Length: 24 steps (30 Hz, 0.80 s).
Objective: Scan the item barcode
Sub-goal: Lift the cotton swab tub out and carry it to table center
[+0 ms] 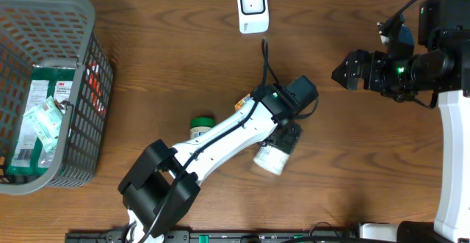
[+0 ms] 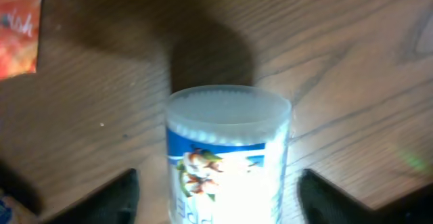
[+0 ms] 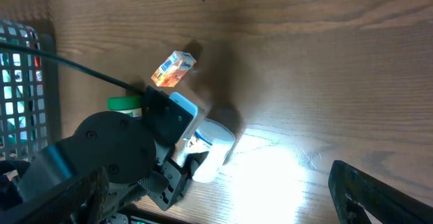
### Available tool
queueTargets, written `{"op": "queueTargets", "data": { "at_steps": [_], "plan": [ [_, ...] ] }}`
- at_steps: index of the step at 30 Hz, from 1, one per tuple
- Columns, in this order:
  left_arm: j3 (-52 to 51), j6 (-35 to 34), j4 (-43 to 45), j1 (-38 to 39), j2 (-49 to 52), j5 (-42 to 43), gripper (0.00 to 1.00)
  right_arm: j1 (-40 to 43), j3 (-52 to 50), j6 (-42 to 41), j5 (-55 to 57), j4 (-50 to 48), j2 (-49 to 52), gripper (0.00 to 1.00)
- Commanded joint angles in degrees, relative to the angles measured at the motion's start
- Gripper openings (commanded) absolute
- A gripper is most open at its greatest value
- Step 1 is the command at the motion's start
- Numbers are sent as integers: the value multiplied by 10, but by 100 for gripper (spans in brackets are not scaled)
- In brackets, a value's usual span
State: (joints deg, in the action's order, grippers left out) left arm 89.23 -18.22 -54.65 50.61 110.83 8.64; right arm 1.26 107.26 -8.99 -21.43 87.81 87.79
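Picking up: the left gripper [image 2: 218,183] is straddling the tub [image 2: 226,129].
Its fingers [image 2: 120,195] are standing apart, the tub lying between them untouched. Next they should pinch it and show its barcode to the scanner [image 1: 252,6]. The right gripper [image 1: 346,71] is hanging wide and empty.

I stand at what looks like a mock shop checkout: a wood-grain table [image 1: 352,169], a grey shopping basket [image 1: 99,81] at its left edge holding packaged goods [image 1: 44,118], a white barcode scanner [image 1: 252,6] at the far edge, and a white tub [image 1: 270,158] mid-table.
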Motion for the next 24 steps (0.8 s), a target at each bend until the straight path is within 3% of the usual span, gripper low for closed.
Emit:
{"op": "queueTargets", "data": {
  "at_steps": [1,6,14,24],
  "plan": [
    [-1,-1,-7,-6,-26,-4,7,-7,10,-6,-5,1,1,99],
    [-1,2,-8,-9,-50,76,8,-7,10,-6,-5,1,1,99],
    [-3,78,-7,-9,-29,257,7,-7,10,-6,-5,1,1,99],
    [-66,100,42,-9,-25,270,7,-7,10,-6,-5,1,1,99]
  ]
}}
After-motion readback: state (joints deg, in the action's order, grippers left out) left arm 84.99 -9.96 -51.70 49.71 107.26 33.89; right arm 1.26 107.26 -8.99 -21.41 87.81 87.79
